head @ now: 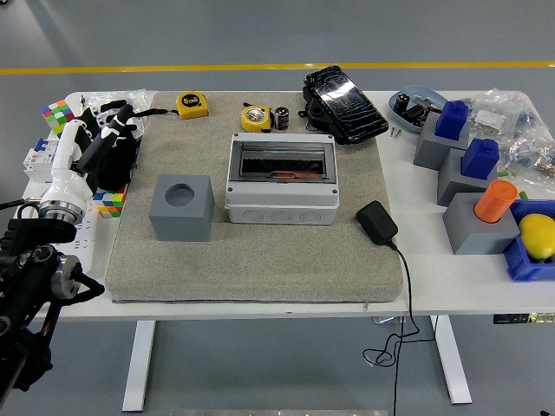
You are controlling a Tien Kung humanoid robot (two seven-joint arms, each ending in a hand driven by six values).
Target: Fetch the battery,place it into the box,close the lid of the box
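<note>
Where grey mat (260, 251) covers white table (451, 286), grey floor (260, 35)

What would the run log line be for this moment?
left hand: open, left edge | right: out of view | battery: behind box | lid: closed

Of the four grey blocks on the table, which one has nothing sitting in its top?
The grey block with the empty round hole, alone on the mat left of the grey box; the three at right carry blue or orange pieces.
</note>
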